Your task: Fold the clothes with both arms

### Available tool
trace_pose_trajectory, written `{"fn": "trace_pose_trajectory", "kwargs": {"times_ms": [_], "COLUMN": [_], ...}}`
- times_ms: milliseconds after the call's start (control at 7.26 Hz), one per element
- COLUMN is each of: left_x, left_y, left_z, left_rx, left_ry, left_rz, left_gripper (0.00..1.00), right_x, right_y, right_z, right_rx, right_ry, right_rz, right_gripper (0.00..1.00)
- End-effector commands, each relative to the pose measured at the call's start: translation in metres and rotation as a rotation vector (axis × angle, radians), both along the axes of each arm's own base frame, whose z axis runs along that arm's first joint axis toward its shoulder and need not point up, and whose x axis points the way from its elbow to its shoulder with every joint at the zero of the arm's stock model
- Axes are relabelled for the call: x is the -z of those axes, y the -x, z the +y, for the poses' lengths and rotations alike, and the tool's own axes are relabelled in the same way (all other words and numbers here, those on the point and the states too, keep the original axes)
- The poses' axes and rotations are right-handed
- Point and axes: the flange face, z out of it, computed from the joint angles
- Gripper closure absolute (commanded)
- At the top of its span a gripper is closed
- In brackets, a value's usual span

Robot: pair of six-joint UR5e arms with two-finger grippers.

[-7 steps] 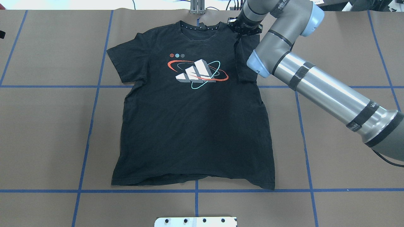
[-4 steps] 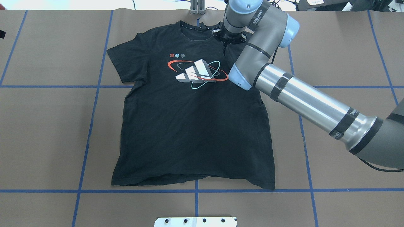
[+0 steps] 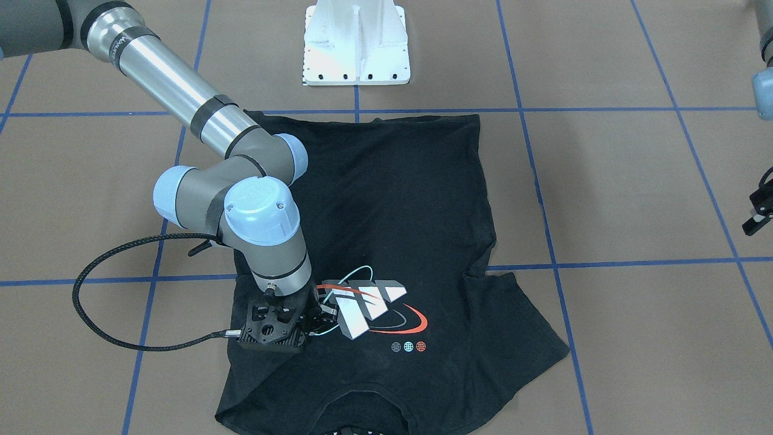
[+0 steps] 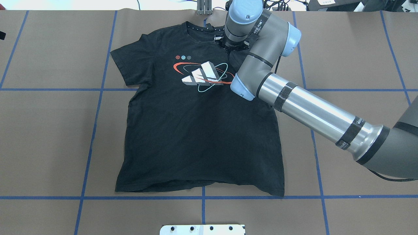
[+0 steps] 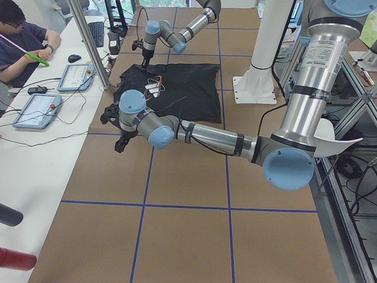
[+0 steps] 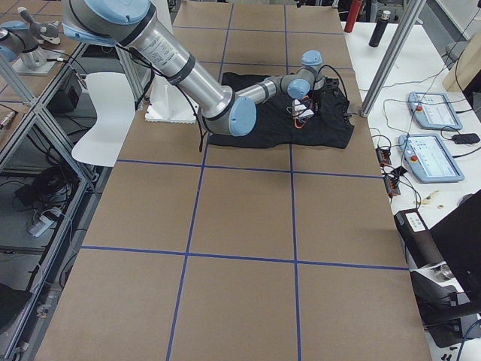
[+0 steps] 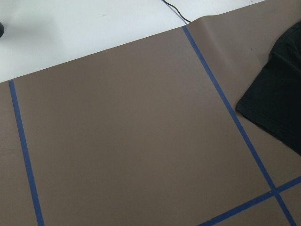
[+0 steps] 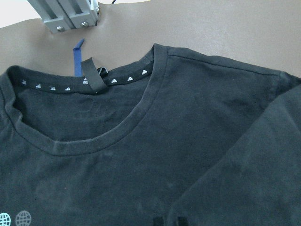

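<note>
The black T-shirt (image 4: pixel 196 137) lies flat and print-up on the brown table, collar at the far edge. My right gripper (image 4: pixel 232 49) is low over the chest beside the logo (image 4: pixel 204 76), just right of the collar. It looks shut on the shirt's right sleeve, which is drawn inward over the body (image 3: pixel 259 362). In the right wrist view, the folded sleeve (image 8: pixel 254 179) overlaps the chest below the collar (image 8: pixel 94 141), and the right gripper (image 8: pixel 169 220) barely shows. My left gripper (image 3: pixel 758 212) hangs off to the side, away from the shirt; it is open and empty.
The white pedestal base (image 3: pixel 356 42) stands at the near table edge. A metal bracket (image 4: pixel 204 8) sits just beyond the collar. Blue tape lines (image 4: pixel 98 98) grid the table. A person (image 5: pixel 20 35) and control tablets (image 5: pixel 73 76) are at the side bench.
My right gripper has moved left from the shirt's right shoulder toward the collar and logo, carrying the sleeve inward over the chest. The shirt body has stayed put.
</note>
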Motion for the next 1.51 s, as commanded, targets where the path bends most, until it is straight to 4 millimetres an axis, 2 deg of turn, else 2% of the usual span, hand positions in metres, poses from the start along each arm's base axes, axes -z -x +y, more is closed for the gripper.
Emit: {"fn": "trace_pose_trajectory", "kwargs": {"times_ms": [0,138,275,413,551,688,826,964,1101,1239,1377], "left_x": [0.003,0.005,0.013,0.036,0.049,0.054,0.049,0.047,0.046,0.040,0.039], "left_y": [0.000,-0.018,-0.048,-0.092,-0.117,-0.127,-0.137,-0.177,-0.210,-0.241,-0.264], "left_z": [0.000,0.001,-0.001,-0.010,-0.021,-0.042,-0.059,-0.067,-0.080,-0.085,-0.092], "left_rx": [-0.001,-0.029,-0.032,-0.048,-0.048,-0.022,0.034,0.111,0.196,0.254,0.317], "left_ry": [-0.019,-0.056,-0.025,0.011,0.038,0.064,0.067,0.076,0.086,0.077,0.078], "left_rz": [0.003,0.010,0.046,0.085,0.104,0.130,0.143,0.161,0.167,0.148,0.148], "left_gripper": [0.00,0.00,0.00,0.00,0.00,0.00,0.00,0.00,0.00,0.00,0.00], "right_x": [0.009,0.015,0.017,0.029,0.038,0.046,0.015,-0.025,-0.053,-0.082,-0.105], "right_y": [0.001,0.000,-0.010,-0.028,-0.053,-0.075,-0.103,-0.149,-0.197,-0.235,-0.260], "right_z": [0.000,0.000,-0.005,-0.008,-0.007,0.000,0.013,0.027,0.041,0.056,0.063], "right_rx": [-0.041,-0.034,-0.005,0.031,0.092,0.171,0.206,0.235,0.275,0.291,0.315], "right_ry": [0.020,0.014,0.045,0.051,0.055,0.049,0.025,0.001,-0.018,-0.041,-0.051], "right_rz": [-0.018,-0.023,-0.031,-0.026,0.026,0.109,0.124,0.095,0.067,0.074,0.080], "right_gripper": [0.00,0.00,0.00,0.00,0.00,0.00,0.00,0.00,0.00,0.00,0.00]}}
